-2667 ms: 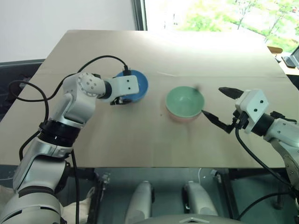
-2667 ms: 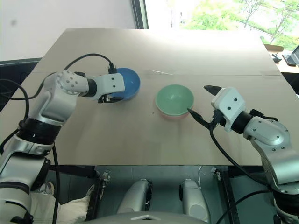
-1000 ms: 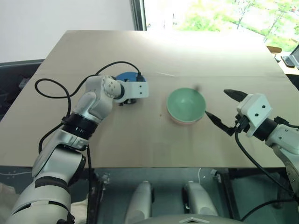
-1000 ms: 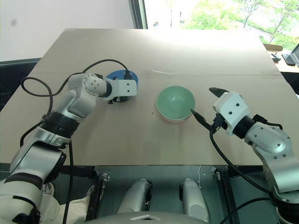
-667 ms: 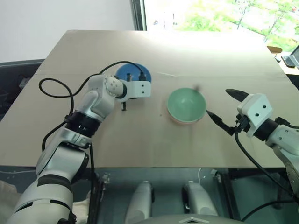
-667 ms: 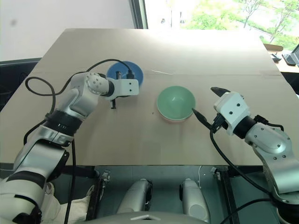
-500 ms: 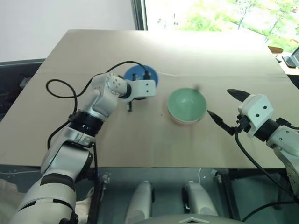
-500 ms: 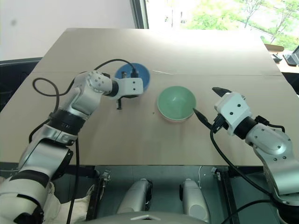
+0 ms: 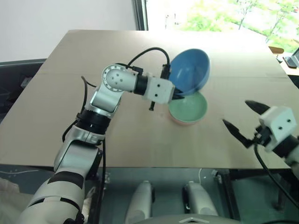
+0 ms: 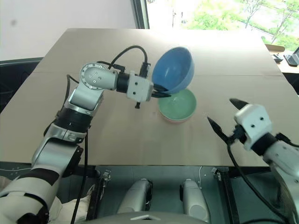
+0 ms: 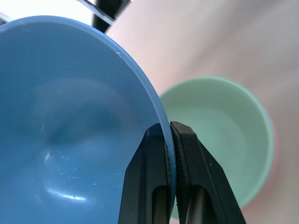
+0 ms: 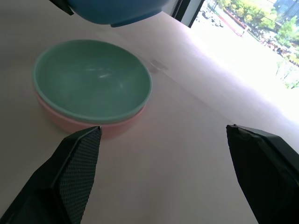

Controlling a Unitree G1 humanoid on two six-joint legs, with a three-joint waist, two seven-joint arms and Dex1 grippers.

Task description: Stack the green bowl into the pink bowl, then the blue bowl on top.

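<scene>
A sky-blue round bowl of smooth matte plastic, the blue bowl (image 9: 189,72), hangs in the air tilted steeply on edge, its hollow turned toward the camera, just above and touching close to the far rim of the stack it is meant to crown. Below it sits the pale mint green plastic bowl, the green bowl (image 9: 188,107), already nested in the salmon pink plastic bowl, the pink bowl (image 12: 77,120), of which little more than a thin band shows beneath the green rim. The pair stands near the middle of the light wooden table (image 9: 70,88), somewhat toward its right edge and well in from the near edge.

The tilt appears to come from the hold: the left gripper (image 11: 169,140) has its two black fingers pressed together on the blue bowl's rim, one inside and one outside the wall, so the bowl hangs from a single point. By the look of it the bowl must be levelled and centred over the green one before letting go.

The right gripper (image 10: 223,118) is moving away toward the table's right near corner, jaws spread wide and empty, pointing toward the stack but well apart from it.
</scene>
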